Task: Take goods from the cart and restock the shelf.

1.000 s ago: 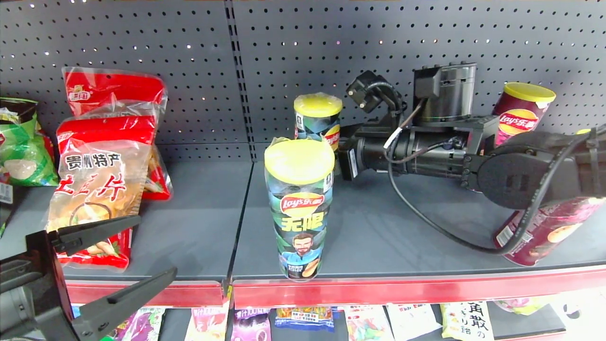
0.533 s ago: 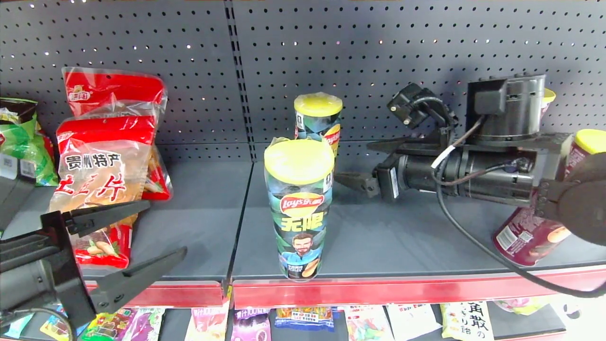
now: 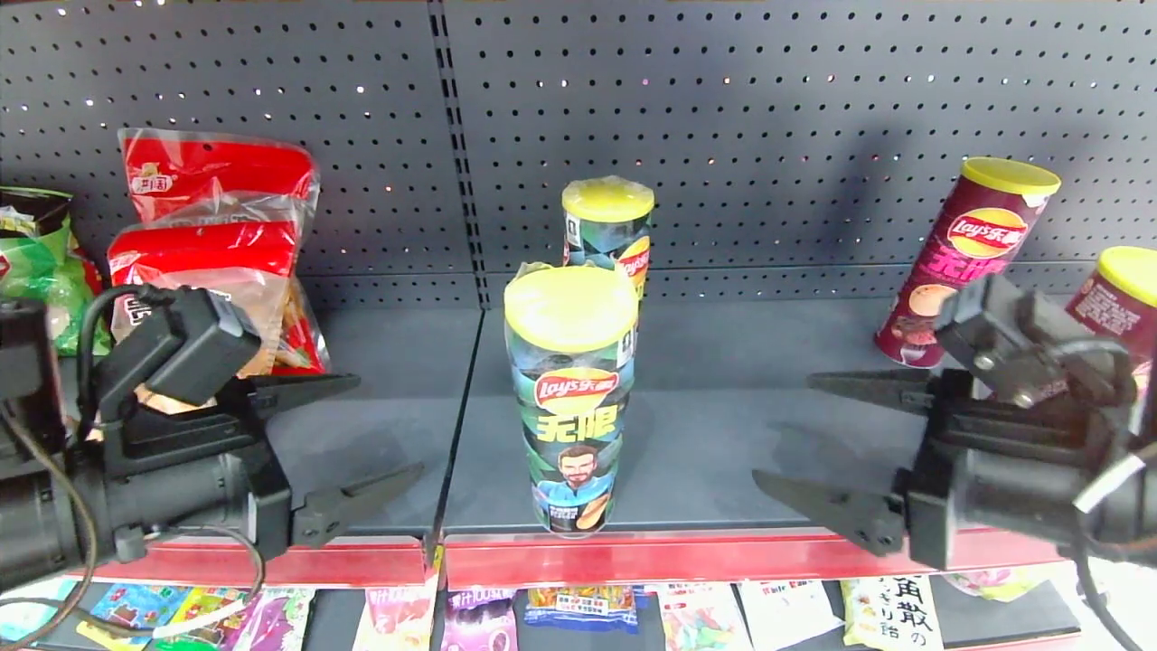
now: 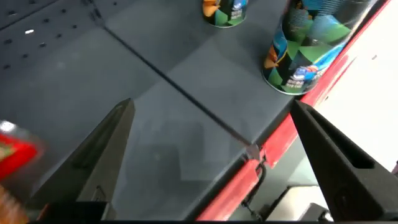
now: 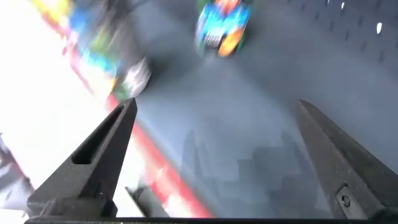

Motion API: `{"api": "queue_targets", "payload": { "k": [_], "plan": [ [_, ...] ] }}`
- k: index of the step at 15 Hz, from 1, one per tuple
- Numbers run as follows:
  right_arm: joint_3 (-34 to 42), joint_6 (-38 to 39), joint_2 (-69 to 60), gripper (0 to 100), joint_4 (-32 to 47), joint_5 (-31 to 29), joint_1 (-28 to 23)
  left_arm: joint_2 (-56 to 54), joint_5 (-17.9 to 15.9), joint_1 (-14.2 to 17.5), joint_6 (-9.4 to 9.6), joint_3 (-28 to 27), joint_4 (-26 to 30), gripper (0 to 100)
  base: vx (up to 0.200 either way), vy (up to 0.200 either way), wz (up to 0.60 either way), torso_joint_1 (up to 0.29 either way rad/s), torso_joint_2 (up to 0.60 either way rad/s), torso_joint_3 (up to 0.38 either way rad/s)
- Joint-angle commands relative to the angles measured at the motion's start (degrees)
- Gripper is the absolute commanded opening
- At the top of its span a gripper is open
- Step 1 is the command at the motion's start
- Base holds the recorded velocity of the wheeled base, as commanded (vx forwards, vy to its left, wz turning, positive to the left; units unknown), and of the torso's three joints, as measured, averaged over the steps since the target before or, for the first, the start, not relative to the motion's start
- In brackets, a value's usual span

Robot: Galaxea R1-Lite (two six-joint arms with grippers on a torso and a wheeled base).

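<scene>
Two green-and-blue chip cans with yellow lids stand upright on the grey shelf (image 3: 723, 452). The front can (image 3: 571, 407) is near the red front edge and the rear can (image 3: 607, 231) is by the pegboard. My left gripper (image 3: 389, 425) hangs open over the shelf's front left, apart from the front can. My right gripper (image 3: 783, 429) hangs open at the front right, also clear of it. From the left wrist, the left gripper (image 4: 211, 104) is spread wide, with the front can (image 4: 311, 50) and rear can (image 4: 224, 11) beyond it. The right gripper (image 5: 216, 102) holds nothing; a blurred can (image 5: 222, 28) lies ahead.
A maroon can (image 3: 976, 253) stands by the pegboard at the back right, and another (image 3: 1116, 298) is partly hidden by my right arm. Red snack bags (image 3: 208, 208) and a green bag (image 3: 36, 271) fill the shelf's left. Packets (image 3: 578, 610) lie on the lower shelf.
My right gripper has drawn back from the rear can to the shelf's front right, open and empty. My left gripper has come down and swung in over the shelf's front left.
</scene>
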Motion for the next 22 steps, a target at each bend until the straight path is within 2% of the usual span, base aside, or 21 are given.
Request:
{"api": "queue_targets", "payload": {
  "k": [1, 4, 6, 10, 13, 18, 22],
  "plan": [
    [8.34, 0.01, -12.60, 100, 0.04, 0.08, 0.63, 6.54, 0.10, -3.15, 0.10, -2.87, -0.03, 100, 0.000, 0.000, 0.00, 0.000, 0.00, 0.000],
    [10.71, 0.45, -18.05, 100, 0.13, -0.45, -0.52, 10.67, 1.06, -6.84, 0.10, -5.06, 0.06, 100, 0.000, 0.000, 0.00, 0.000, 0.00, 0.000],
    [10.80, 0.54, -18.84, 100, 0.13, -0.45, -1.92, 12.86, 2.03, -7.19, 0.19, -5.94, -0.03, 100, 0.000, 0.000, 0.00, 0.000, 0.00, 0.000],
    [10.45, 1.07, -18.93, 100, 0.13, -0.36, -3.33, 15.15, 2.64, -7.45, 1.86, -6.29, 0.06, 100, 0.000, 0.000, 0.00, 0.000, 0.00, 0.000],
    [10.45, 1.16, -18.93, 100, 0.04, -0.28, -4.21, 17.87, 4.14, -9.91, 1.95, -7.52, -0.03, 100, 0.000, 0.000, 0.00, 0.000, 0.00, 0.000],
    [10.19, 2.47, -18.93, 100, -0.14, -0.45, -4.56, 21.30, 4.14, -10.27, 1.95, -11.22, -0.03, 100, 0.000, 0.000, 0.00, 0.000, 0.00, 0.000],
    [10.10, 2.47, -18.93, 100, -0.14, -0.36, -4.56, 21.65, 4.23, -10.27, 1.86, -11.39, -0.03, 100, 0.000, 0.000, 0.00, 0.000, 0.00, 0.000]
  ]
}}
